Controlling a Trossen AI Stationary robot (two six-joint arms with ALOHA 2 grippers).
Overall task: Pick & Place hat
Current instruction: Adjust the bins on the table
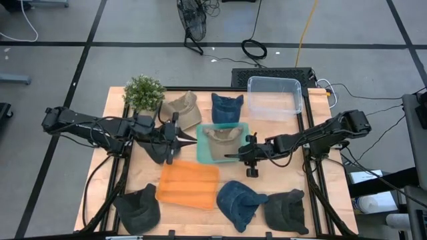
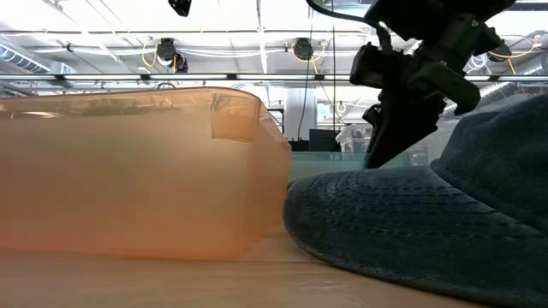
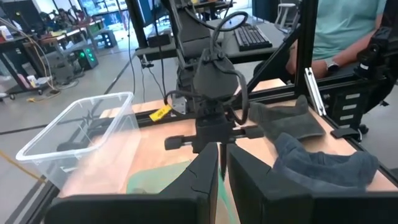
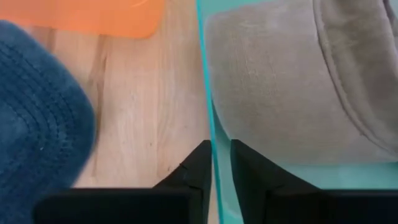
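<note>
Wooden table, high view: tan hat lies in teal bin; right hand at its rim; left hand closed, empty, beside it. Right wrist view: fingers closing on the thin translucent teal wall, suede-like hat inside. Judged step: gripping the bin; next, lift or drag it.

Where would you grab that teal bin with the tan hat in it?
Probably by its thin upright wall, from above, one finger each side. The right gripper is closing on the teal bin that way; the tan hat fills the middle.
</note>
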